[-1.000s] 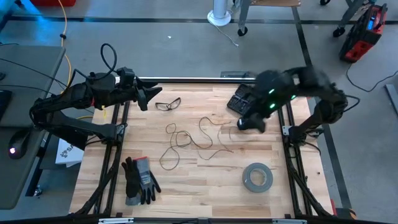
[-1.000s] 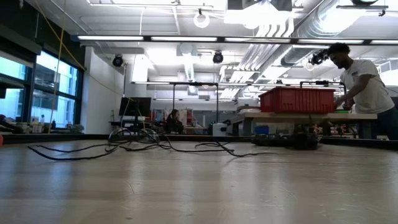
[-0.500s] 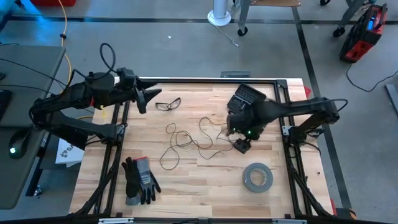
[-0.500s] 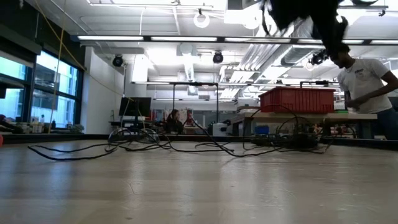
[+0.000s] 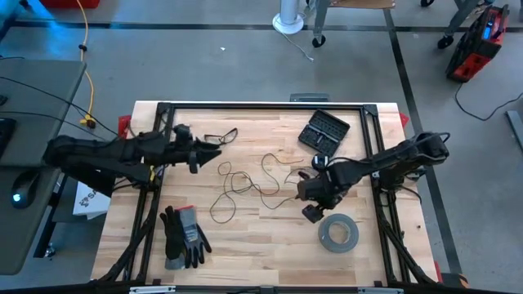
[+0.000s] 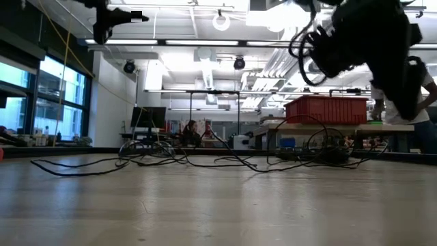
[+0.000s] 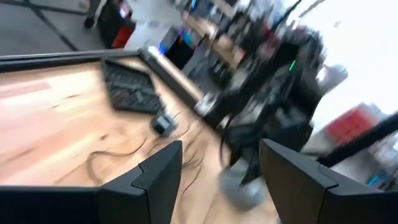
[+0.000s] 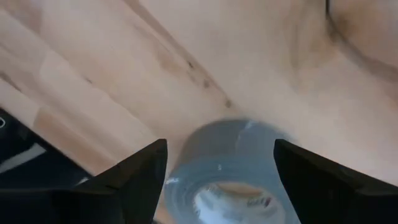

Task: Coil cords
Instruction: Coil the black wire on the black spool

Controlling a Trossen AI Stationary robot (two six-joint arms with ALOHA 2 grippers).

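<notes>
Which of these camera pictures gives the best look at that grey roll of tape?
The high view: the tape roll lies whole and unhidden on the table, just beside the open right gripper. The right wrist view shows it close but partly cut off. The left wrist view shows only a grey blur. In the low view I cannot make it out.

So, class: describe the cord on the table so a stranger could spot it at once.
Start at the wooden table and look to its middle, between the safety glasses and the grey tape roll. The cord sprawls there in loose loops, thin and dark, the only wiry tangled thing on the boards.
</notes>
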